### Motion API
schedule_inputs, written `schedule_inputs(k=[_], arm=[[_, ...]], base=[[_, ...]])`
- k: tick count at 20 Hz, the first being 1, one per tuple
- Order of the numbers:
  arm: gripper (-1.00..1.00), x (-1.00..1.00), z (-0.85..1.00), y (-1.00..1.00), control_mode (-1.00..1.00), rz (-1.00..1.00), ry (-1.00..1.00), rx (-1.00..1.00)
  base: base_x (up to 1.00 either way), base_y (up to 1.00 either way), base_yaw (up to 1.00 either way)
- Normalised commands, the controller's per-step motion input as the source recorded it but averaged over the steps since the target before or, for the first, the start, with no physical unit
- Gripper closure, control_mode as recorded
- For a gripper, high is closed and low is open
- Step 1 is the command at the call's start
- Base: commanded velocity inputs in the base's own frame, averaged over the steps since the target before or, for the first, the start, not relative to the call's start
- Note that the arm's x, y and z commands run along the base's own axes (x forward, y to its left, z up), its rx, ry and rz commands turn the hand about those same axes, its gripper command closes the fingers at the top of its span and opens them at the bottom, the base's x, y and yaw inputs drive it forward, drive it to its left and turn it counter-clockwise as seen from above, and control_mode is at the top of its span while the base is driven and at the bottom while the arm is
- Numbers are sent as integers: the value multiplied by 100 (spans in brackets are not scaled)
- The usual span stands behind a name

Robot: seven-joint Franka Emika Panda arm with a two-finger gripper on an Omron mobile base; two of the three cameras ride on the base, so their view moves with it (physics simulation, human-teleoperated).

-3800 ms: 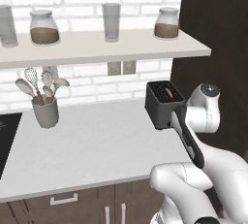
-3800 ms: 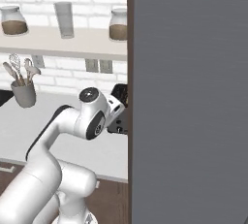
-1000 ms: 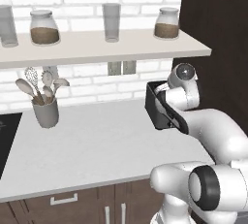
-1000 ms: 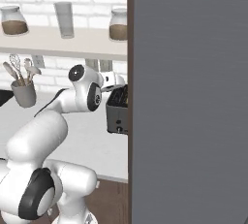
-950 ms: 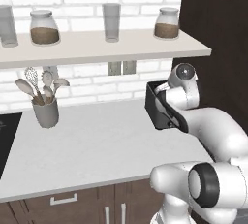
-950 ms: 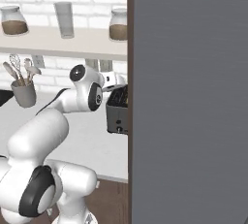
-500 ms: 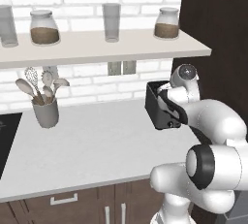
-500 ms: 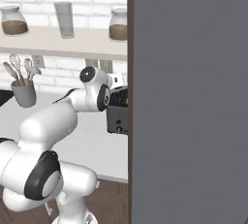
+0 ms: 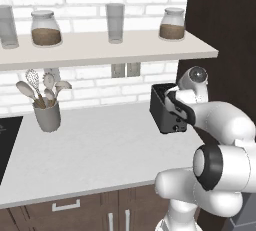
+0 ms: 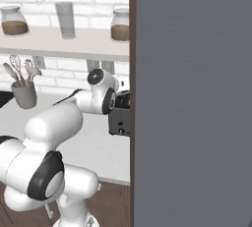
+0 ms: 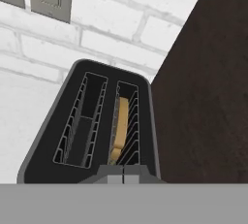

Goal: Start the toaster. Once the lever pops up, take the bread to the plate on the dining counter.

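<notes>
Arm has swung in from the counter edge to hang over the toaster [image 11: 92, 126], gripper [image 11: 123, 173] jaws closed, holding nothing; waiting for the lever to pop up. One toaster, two slots. One bread [image 11: 121, 127] slice, in the slot nearer the dark panel. Shelf: two jars, two glasses.

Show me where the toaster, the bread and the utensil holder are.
toaster [image 9: 163, 111], left base view, on its dark side wall.
bread [image 11: 121, 127], hand view, on the slice's top edge in the right slot.
utensil holder [image 9: 47, 117], left base view, on the cup's front.
</notes>
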Motion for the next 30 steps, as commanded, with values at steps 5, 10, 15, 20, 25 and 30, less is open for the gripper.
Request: schedule_inputs(k=[5, 10, 15, 20, 25, 30], arm=[[100, 1, 0, 0, -100, 0, 0, 4], [100, 4, 0, 0, -100, 0, 0, 2], [100, 4, 0, 0, -100, -1, 1, 1], [100, 3, 0, 0, -100, -2, 1, 0], [100, 0, 0, 0, -100, -3, 0, 1], [-100, 0, 0, 0, -100, -4, 0, 1]], base=[[0, 0, 0], [0, 0, 0], [0, 0, 0], [0, 0, 0], [0, 0, 0], [0, 0, 0]])
